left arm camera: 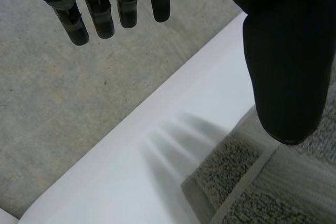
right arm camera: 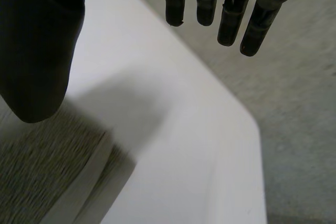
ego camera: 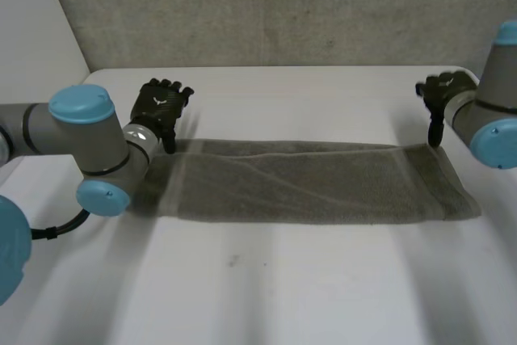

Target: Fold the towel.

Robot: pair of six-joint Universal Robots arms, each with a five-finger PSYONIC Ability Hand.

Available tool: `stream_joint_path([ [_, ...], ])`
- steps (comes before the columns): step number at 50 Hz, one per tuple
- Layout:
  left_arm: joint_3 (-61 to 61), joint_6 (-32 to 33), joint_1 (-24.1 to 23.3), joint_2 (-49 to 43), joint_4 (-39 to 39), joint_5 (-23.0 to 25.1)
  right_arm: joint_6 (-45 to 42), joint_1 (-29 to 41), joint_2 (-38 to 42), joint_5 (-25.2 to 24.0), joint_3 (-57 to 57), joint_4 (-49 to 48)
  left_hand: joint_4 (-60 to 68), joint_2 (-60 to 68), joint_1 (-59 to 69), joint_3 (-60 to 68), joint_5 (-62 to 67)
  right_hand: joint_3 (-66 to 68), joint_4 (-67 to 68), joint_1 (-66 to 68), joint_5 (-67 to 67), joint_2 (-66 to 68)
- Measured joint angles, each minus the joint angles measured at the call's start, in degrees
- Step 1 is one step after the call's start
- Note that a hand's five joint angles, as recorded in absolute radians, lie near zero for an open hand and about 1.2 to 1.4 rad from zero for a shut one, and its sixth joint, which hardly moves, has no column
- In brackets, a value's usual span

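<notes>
A grey-green towel (ego camera: 311, 182) lies flat across the white table (ego camera: 266, 288) as a long folded strip. My left hand (ego camera: 160, 107) hovers above the towel's far left corner, fingers straight and apart, holding nothing. In the left wrist view the fingers (left arm camera: 100, 11) and thumb (left arm camera: 289, 61) stand open over the towel corner (left arm camera: 236, 182). My right hand (ego camera: 441, 94) hangs over the far right corner, also open and empty. The right wrist view shows its fingers (right arm camera: 228, 9) and thumb (right arm camera: 37, 51) spread above the towel's corner (right arm camera: 47, 182).
The table's far edge (ego camera: 275, 68) runs just behind both hands, with grey floor (ego camera: 283, 6) beyond it. The table's far right corner (right arm camera: 247, 124) lies close to my right hand. Bare tabletop stretches in front of the towel.
</notes>
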Motion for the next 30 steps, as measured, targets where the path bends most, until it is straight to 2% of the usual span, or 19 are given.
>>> stream_joint_path([
  [7, -5.02, -2.42, -0.04, 5.94, -0.59, -0.08, 4.66, -0.52, -9.18, -1.21, 8.04, -2.69, -0.82, -0.75, -0.78, -0.86, -0.43, 0.00, 0.00, 0.00, 0.00, 0.00],
  [16, -12.06, -4.69, 0.18, 11.78, 0.01, 0.24, 3.38, -0.79, -19.40, -4.83, 24.15, -5.22, -0.84, -0.83, -0.80, -0.86, -0.43, 0.00, 0.00, -0.20, 0.00, 0.00],
  [23, -18.02, -4.93, 0.95, 15.48, 0.24, 0.45, -1.13, -4.88, -30.39, -9.34, 48.75, -15.42, -0.88, -0.83, -0.80, -0.86, -0.43, 0.00, 0.00, -0.39, 0.00, 0.00],
  [30, -20.61, -4.94, 1.48, 17.19, 0.30, 0.58, -2.47, -8.62, -34.02, -13.17, 60.26, -21.25, -0.88, -0.83, -0.80, -0.86, -0.43, 0.00, 0.00, -0.43, 0.00, 0.00],
])
